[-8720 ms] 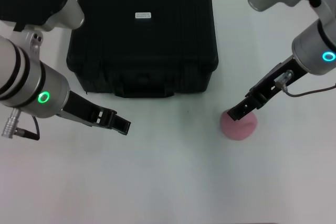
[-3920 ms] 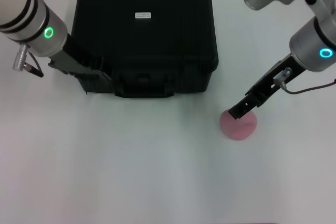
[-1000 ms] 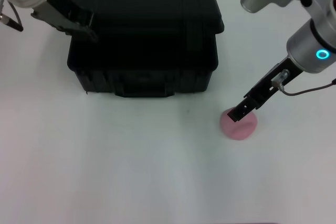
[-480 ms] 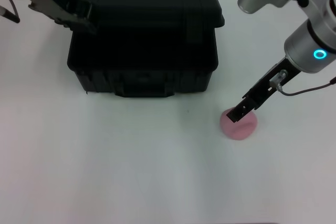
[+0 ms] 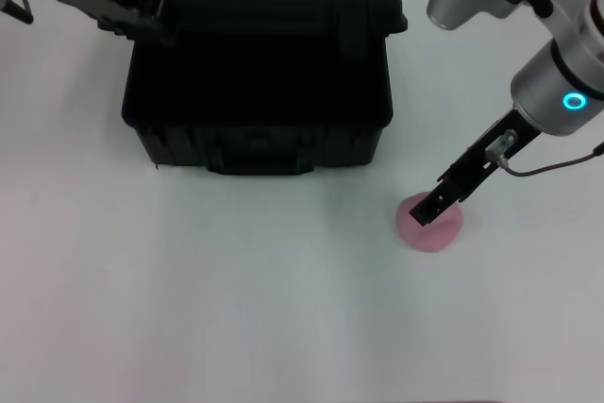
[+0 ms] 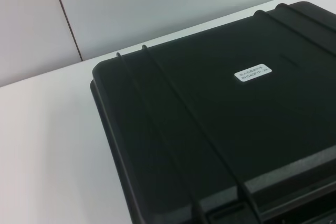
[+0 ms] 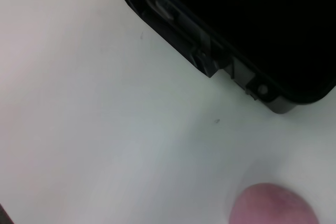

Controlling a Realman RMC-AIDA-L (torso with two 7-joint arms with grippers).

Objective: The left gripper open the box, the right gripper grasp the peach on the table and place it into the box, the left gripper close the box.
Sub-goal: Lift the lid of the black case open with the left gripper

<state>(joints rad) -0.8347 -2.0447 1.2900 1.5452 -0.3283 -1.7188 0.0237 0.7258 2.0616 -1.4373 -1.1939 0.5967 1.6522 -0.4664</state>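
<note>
Head view: ribbed hard-plastic box (image 5: 257,92), smooth round peach (image 5: 431,226).

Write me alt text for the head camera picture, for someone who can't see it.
A large black box sits on a white table, its lid partly raised by the left gripper at its far left corner. To the box's right, the right gripper hangs over a pink peach lying on the table.

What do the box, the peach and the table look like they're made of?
The box: looks like hard matte black plastic, with moulded ribs and a small white label. The peach: pale pink with a dull, even surface, possibly foam or soft plastic rather than real fruit; hard to tell. The table: smooth white top, faintly glossy, likely laminate.
</note>
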